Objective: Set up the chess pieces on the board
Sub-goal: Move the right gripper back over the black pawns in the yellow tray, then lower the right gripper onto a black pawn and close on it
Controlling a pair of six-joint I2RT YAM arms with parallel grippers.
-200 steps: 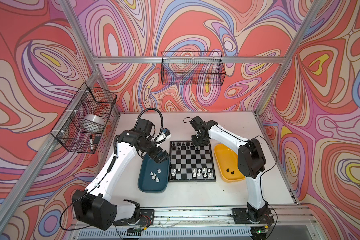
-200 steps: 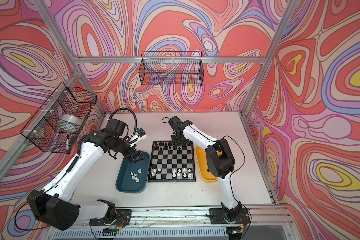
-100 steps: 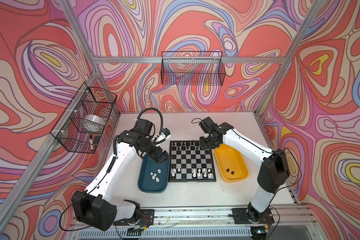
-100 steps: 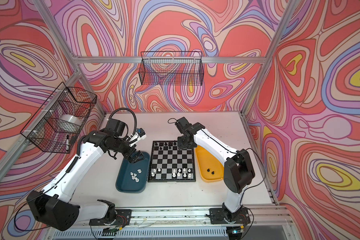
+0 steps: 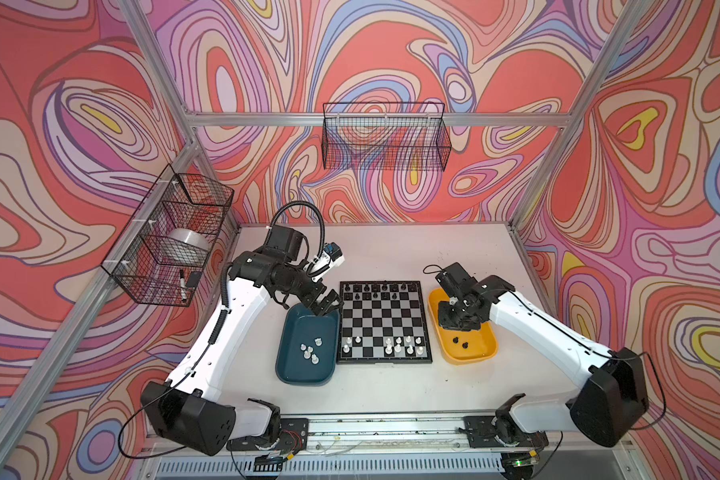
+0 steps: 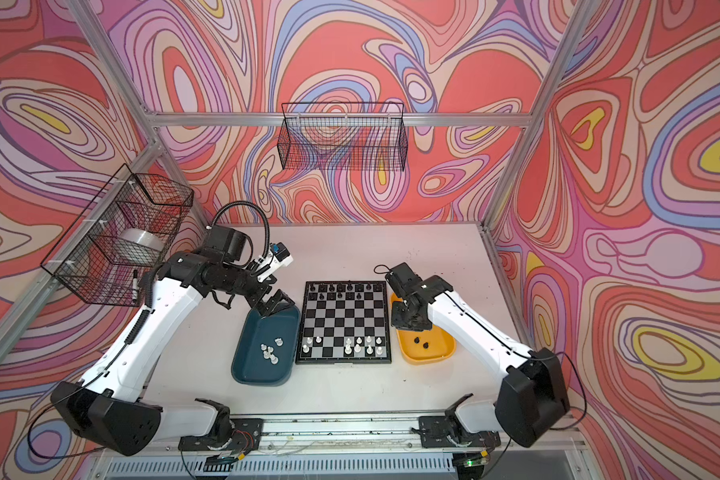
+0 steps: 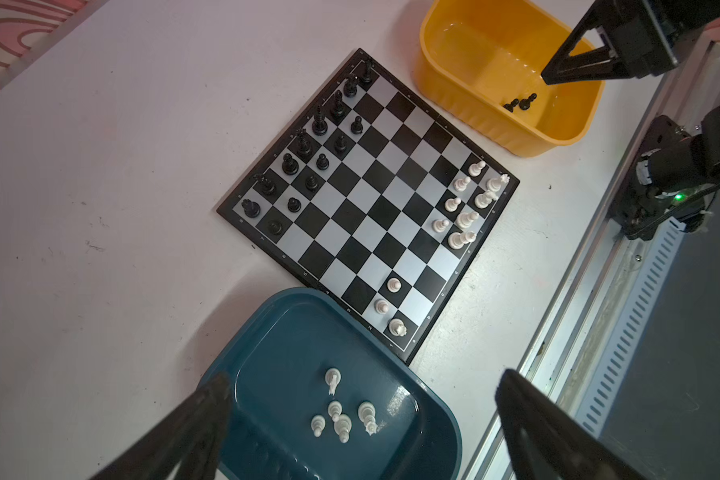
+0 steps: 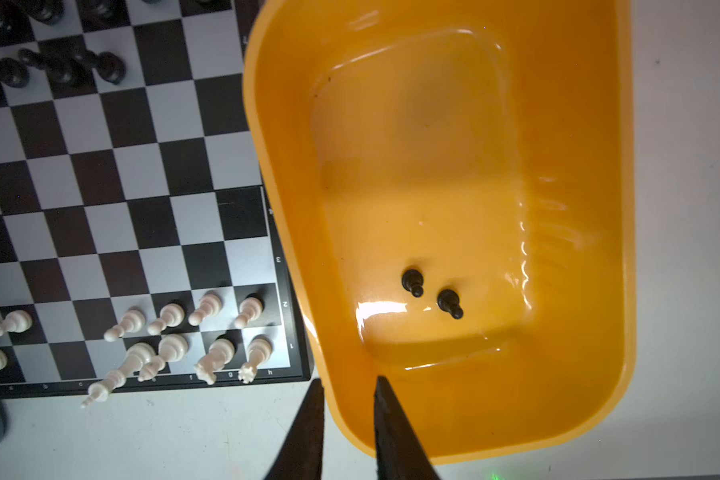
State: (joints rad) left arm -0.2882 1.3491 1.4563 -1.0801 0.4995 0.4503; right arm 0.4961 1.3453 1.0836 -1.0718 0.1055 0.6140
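The board lies mid-table. Black chess pieces fill most of its two far rows, and white ones stand in the near rows. Several white pieces lie in the teal tray. My left gripper hangs wide open and empty over that tray's far end. Two black pawns lie in the yellow tray. My right gripper hovers above this tray, its jaws a narrow gap apart with nothing between them.
A wire basket holding a tape roll and a marker hangs on the left wall. Another basket hangs on the back wall. The metal rail with both arm bases runs along the table's front edge.
My right gripper has swung from the board's far rows rightward to above the yellow tray. The left arm has risen slightly.
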